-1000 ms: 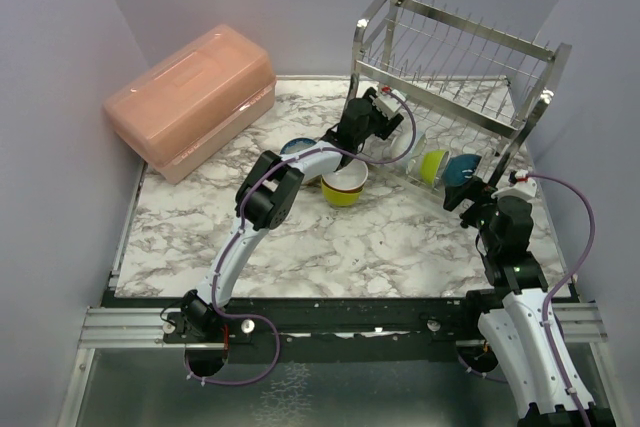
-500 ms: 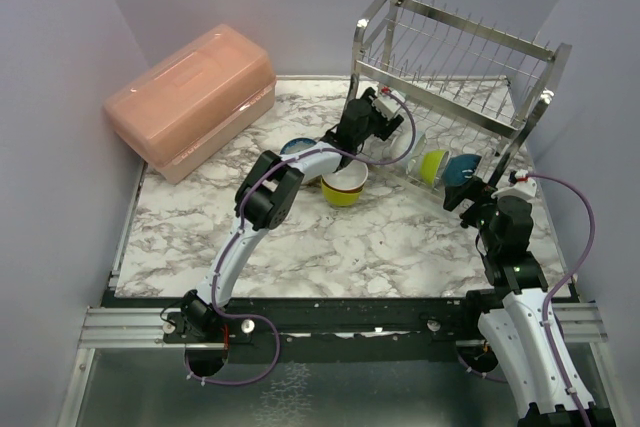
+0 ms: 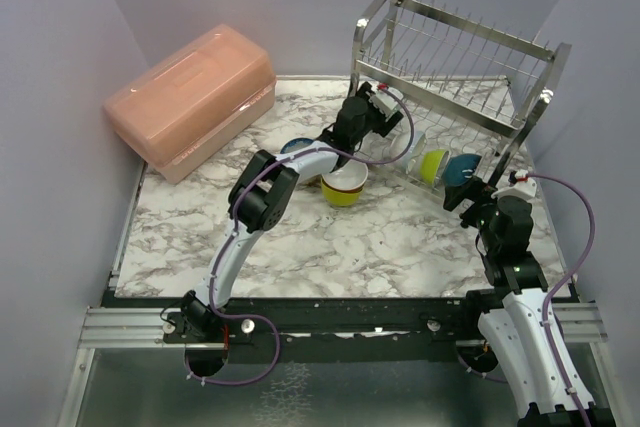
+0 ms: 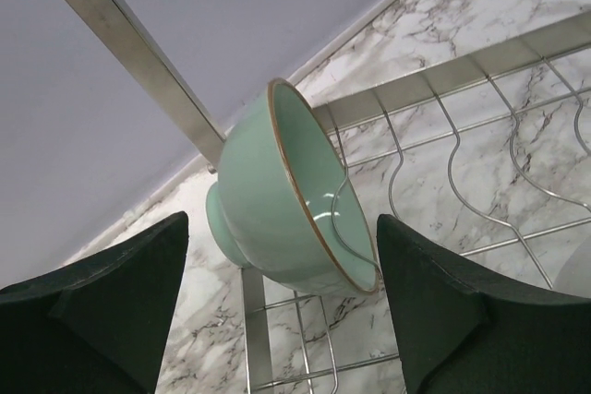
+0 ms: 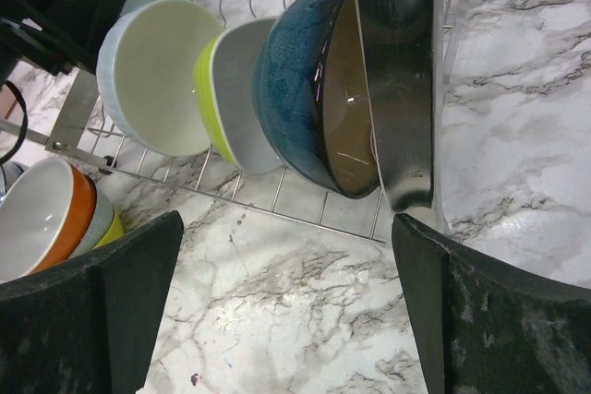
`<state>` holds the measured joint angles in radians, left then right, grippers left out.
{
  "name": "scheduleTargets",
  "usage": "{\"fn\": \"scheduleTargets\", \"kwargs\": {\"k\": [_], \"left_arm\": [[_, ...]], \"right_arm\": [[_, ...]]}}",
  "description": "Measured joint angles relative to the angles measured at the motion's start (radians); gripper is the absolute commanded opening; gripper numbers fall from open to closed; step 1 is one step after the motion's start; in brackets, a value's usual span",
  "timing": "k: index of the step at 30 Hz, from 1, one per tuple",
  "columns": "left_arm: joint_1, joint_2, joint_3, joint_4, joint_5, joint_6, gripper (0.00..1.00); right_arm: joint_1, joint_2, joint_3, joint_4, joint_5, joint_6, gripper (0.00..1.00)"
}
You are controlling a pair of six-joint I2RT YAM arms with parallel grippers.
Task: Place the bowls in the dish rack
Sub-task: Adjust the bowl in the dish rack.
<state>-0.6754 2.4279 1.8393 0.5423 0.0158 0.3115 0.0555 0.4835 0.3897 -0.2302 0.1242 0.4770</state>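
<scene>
Left tool: the left tool (image 4: 282, 226) reaches into the left end of the lower shelf of the dish rack (image 5: 395, 80). Its jaws stand wide apart and hold nothing.
Mint bowl: a mint green bowl (image 4: 297, 180) with a brown rim stands on edge in the wire slots of that shelf. In the left wrist view it sits between the two fingers, with a gap showing on either side.
Right tool: the right tool (image 5: 286, 223) hangs over the table (image 3: 330, 237) just near of the rack's right end, with its jaws fully apart and nothing in them.
Bowls in rack: three more bowls stand on edge side by side in the lower shelf, right of the mint one. From left to right they are a pale bowl (image 5: 152, 76) with a cream inside, a lime bowl (image 5: 235, 99) and a teal bowl (image 5: 305, 89) with a brown inside. The teal one is next to the rack's steel post.
Bowls on table: a yellow bowl (image 3: 345, 185) with a white inside sits on the table near and left of the rack. A bowl with an orange rim (image 5: 37, 219) is nested in it. Another bowl (image 3: 297, 147) lies just left of it, partly hidden by the left arm.
Dish rack: it stands at the far right of the table, and its upper shelf has no bowls in it.
Pink box: a pink box (image 3: 190, 97) with its lid on sits at the far left of the table, well apart from the rack.
</scene>
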Motion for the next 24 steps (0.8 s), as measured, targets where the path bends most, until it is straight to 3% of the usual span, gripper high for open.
{"fn": "scheduleTargets", "kwargs": {"k": [13,24], "left_arm": [[0.0,-0.042,-0.042,0.073,-0.013,0.0,0.83],[-0.014,-0.184,-0.259,0.099,-0.017,-0.009,0.86]], "right_arm": [[0.0,0.0,0.0,0.0,0.0,0.0,1.0],[0.0,-0.002,0.0,-0.003,-0.003,0.0,1.0]]}}
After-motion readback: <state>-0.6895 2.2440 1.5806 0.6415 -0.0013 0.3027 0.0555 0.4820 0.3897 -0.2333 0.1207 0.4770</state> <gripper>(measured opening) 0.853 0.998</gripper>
